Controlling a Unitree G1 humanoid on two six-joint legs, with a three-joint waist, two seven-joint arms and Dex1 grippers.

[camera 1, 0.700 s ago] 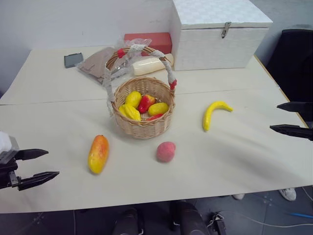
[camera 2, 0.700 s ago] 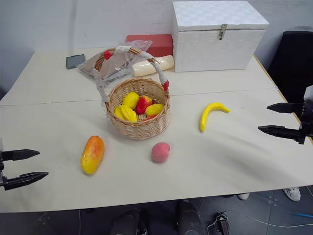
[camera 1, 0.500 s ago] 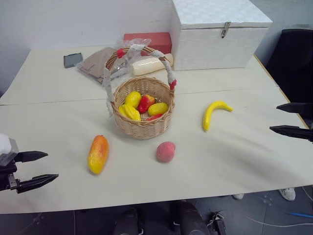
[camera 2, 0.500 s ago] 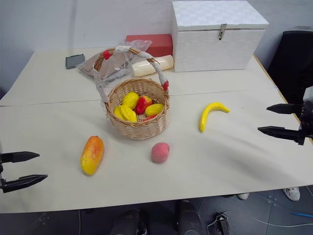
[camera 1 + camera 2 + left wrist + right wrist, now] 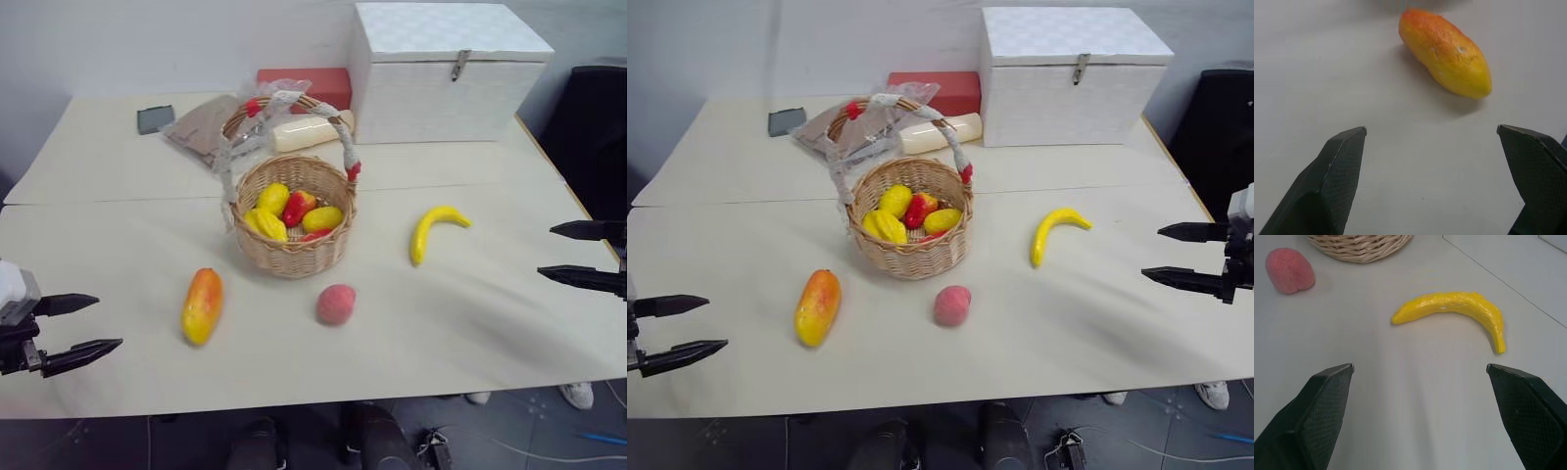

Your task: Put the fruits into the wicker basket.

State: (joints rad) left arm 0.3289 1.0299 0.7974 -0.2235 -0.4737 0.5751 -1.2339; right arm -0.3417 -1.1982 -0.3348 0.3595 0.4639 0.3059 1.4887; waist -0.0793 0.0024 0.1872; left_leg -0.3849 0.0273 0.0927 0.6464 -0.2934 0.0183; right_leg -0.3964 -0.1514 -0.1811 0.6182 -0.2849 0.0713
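The wicker basket (image 5: 294, 235), with its lace-wrapped handle, stands mid-table and holds several small yellow and red fruits. On the cloth in front of it lie an orange-yellow mango (image 5: 201, 305) to the left, a pink peach (image 5: 335, 304) in the middle and a yellow banana (image 5: 436, 229) to the right. My left gripper (image 5: 90, 323) hovers open at the table's left front, pointing at the mango (image 5: 1447, 53). My right gripper (image 5: 551, 253) is open at the right edge, facing the banana (image 5: 1454, 309) and the peach (image 5: 1289, 270). Nothing is between either pair of fingers.
A white lidded box (image 5: 446, 69) stands at the back right, with a red box (image 5: 304, 83), a cream bottle (image 5: 306, 131), a plastic-wrapped brown packet (image 5: 211, 125) and a dark phone (image 5: 155, 118) behind the basket. A black chair (image 5: 598, 127) stands beyond the table's right edge.
The whole view has shifted slightly, so the camera moved. Both grippers stay open and apart from the fruits, and the fruits lie where they were.
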